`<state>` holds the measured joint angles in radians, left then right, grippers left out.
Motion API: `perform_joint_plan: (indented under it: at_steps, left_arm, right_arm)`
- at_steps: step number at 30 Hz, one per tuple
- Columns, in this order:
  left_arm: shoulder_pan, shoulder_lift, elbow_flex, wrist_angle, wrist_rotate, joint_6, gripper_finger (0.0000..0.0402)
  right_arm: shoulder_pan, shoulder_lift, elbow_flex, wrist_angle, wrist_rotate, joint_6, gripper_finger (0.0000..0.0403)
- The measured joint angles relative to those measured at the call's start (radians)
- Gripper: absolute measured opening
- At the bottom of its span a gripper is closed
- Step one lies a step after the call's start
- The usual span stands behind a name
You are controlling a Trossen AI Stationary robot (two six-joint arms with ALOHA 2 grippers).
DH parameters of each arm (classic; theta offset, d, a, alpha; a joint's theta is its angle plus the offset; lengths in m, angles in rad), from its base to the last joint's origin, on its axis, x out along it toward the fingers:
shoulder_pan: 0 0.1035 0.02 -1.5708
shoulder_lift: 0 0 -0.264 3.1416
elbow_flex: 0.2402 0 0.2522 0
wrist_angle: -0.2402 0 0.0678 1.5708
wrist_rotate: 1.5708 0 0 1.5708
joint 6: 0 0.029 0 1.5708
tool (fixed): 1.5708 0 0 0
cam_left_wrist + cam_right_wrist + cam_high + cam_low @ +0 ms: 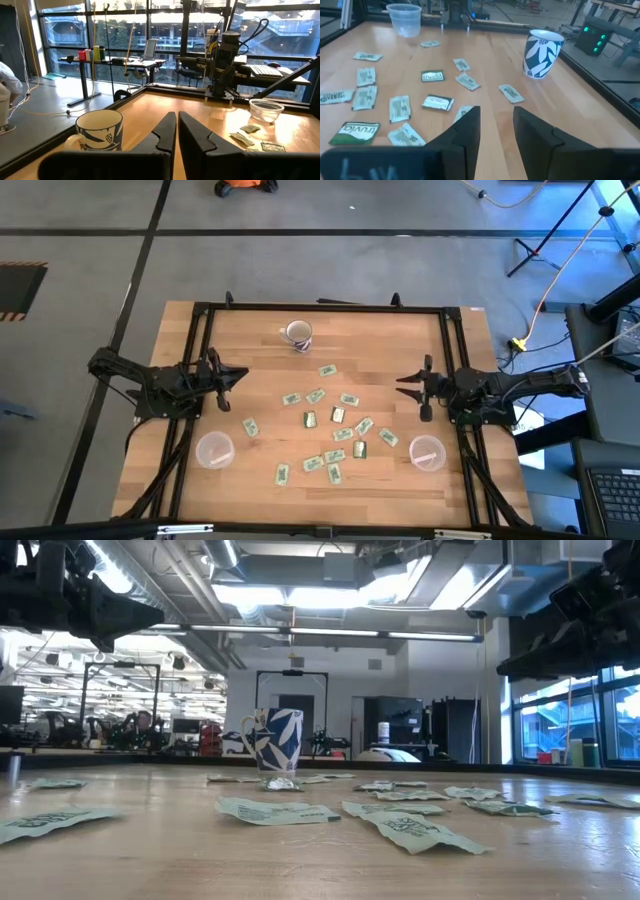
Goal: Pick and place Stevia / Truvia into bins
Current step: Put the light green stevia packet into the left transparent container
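Both arms idle: left gripper (237, 375) fingers nearly clenched at 9 o'clock, right gripper (405, 385) fingers slightly parted at 3 o'clock (neither holds anything); small flat green-and-white paper packets (338, 415) lie scattered mid-table between the round translucent plastic cups (213, 450) at 7 and 5 o'clock, so descend vertically on an isolated packet.

The wooden table (250, 340) bears scattered Truvia packets (338, 415), two clear cups (214, 449), and a seemingly upright mug (297, 333).

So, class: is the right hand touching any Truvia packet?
Apart. The high view shows the right hand at the table's edge, bare wood between it and the nearest Truvia packet.
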<state>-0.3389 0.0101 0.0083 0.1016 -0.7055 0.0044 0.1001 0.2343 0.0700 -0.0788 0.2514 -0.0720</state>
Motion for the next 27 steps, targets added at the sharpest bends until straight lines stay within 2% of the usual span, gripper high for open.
perform_joint_plan:
  at_steps: [7,18,27]
  left_arm:
    - [0.000,0.000,0.000,0.000,0.000,0.005,0.0015]
    - [0.000,0.000,0.000,0.000,-0.003,0.018,0.0015]
    - [0.000,0.000,0.000,0.000,-0.008,0.018,0.0015]
  right_arm:
    - [0.000,0.100,0.073,-0.002,0.000,0.069,0.0120]
    - [0.000,0.516,0.391,-0.107,0.018,0.106,0.0120]
    - [0.002,0.778,0.506,-0.259,0.017,0.263,0.0120]
